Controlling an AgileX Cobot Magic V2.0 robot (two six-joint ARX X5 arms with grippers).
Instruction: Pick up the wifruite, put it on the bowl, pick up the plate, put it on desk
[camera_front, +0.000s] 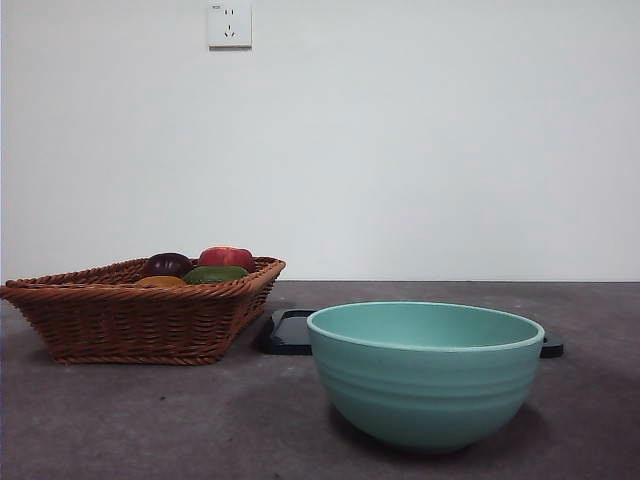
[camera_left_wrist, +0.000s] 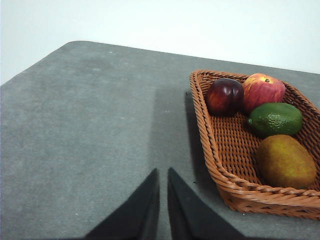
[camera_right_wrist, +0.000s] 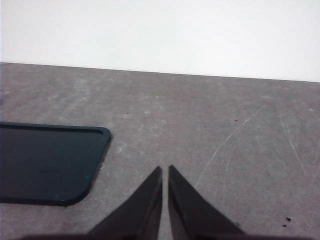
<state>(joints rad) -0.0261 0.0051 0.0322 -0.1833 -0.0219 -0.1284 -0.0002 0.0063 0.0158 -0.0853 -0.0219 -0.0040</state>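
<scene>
While neither arm has yet gone to work, the first step, picking up the wifruite (camera_left_wrist: 286, 161), is the one in hand, and nothing of the task looks done. That orange-brown fruit lies in the wicker basket (camera_left_wrist: 227, 172) at its near end in the left wrist view, just beside the green fruit (camera_left_wrist: 276, 118), with the dark purple fruit (camera_left_wrist: 225, 96) and the red fruit (camera_left_wrist: 263, 90) farther along. The left tool (camera_left_wrist: 163, 175) hangs above bare worktop (camera_left_wrist: 85, 125) beside the basket, its jaws nearly together with only a thin slit between them, and it holds nothing. The right tool (camera_right_wrist: 165, 172) is likewise pinched almost closed and empty, over the worktop near a corner of the dark plate (camera_right_wrist: 47, 162). In the front view the mint-teal bowl (camera_front: 425, 375) stands nearest the camera; the plate lies flat behind it, one end close to the basket, and the bowl hides most of it. I cannot see the bottom of the bowl, though no fruit shows above its rim. As I judge it, the next move falls to the left arm: it must spread its jaws, swing over the basket wall and come down on the wifruite without nudging the green fruit beside it. The round, dull skin should grip well enough if taken across its middle.
</scene>
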